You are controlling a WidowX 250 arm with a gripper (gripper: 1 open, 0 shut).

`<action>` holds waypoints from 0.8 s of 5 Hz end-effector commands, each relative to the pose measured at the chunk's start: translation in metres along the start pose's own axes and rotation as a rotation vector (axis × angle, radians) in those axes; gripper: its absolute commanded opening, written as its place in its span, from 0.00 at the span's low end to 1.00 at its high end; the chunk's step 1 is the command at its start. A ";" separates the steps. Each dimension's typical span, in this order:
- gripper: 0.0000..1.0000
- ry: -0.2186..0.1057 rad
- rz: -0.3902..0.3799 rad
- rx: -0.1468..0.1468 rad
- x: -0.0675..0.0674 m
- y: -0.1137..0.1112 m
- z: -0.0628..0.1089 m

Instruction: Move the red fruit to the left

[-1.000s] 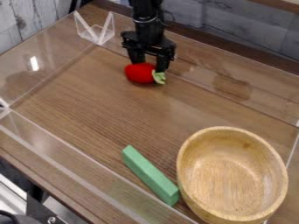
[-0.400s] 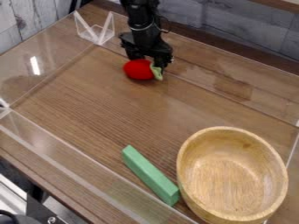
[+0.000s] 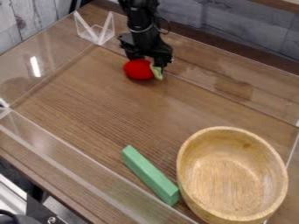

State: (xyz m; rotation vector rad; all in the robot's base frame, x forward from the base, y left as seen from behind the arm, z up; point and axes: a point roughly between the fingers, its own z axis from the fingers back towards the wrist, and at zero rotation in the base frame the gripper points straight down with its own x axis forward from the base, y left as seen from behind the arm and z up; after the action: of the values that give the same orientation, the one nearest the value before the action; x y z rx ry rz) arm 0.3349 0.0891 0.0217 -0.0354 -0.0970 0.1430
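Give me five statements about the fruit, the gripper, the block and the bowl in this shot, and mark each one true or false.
1. The red fruit lies on the wooden table at the far side. True.
2. The gripper is right above the fruit. True.
3. The fruit sits inside the wooden bowl. False: the bowl is empty, at the near right.
4. The green block lies to the left of the bowl. True.
5. The green block touches the fruit. False: they are far apart, the block near and the fruit far.
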 end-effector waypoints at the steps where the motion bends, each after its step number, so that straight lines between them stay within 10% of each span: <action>1: 0.00 -0.019 0.045 -0.001 -0.007 -0.002 0.018; 4: 0.00 -0.031 0.250 -0.021 0.004 0.012 0.044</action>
State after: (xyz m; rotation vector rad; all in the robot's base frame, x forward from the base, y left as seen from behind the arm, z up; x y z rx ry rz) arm 0.3251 0.0986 0.0367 -0.0790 -0.0324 0.3789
